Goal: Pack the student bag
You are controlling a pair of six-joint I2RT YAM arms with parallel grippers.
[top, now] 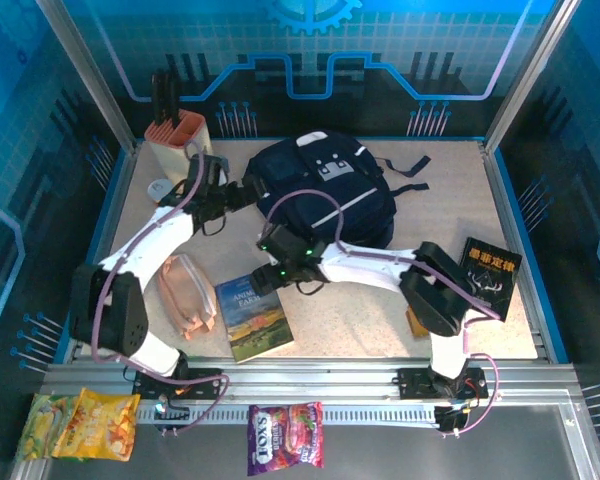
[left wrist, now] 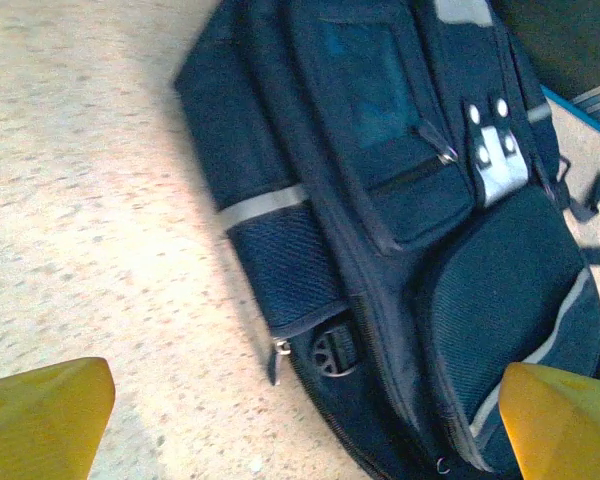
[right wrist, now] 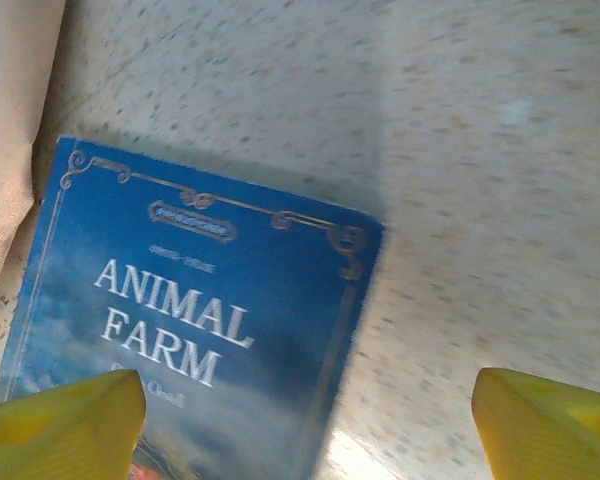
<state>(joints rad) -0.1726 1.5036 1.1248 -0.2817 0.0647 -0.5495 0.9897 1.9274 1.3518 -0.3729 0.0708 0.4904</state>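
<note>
Yellow fingertips (right wrist: 60, 425) of the right gripper (right wrist: 305, 425) are seen at the lower corners of the right wrist view. They are set wide apart with nothing clamped. Animal Farm book (right wrist: 190, 320) lies flat below them, its upper right corner under the gap.

Student bag (top: 325, 195) is laid flat at upper centre of the top view, on the far part of the table (top: 380, 320), front pockets up. Its zips look shut in the left wrist view; the main opening cannot be made out.

Left gripper (top: 235, 192) is held just beside the bag's left edge, jaws spread wide and empty, with the bag across the right half of its wrist view. In the top view the right gripper is placed just below the bag's lower left edge, over the book's top end.

Further out, a pinkish pouch (top: 185, 295) is seen left of the book, and a black book (top: 490, 275) at right. A holder (top: 178, 140) with dark tools stands upper left, and snack packets (top: 80, 425) lie at the bottom edge.

Risks, as judged:
- **Book grasp:** the thin book lies flat on the table, so it may be pushed or skidded instead of pinched.
- **Closed bag:** if the book is lifted before the bag is opened, there is nowhere for it to be put.
- **Soft bag:** it may be dragged, or a strap snagged, if it is pulled by the left gripper without being held down.
</note>
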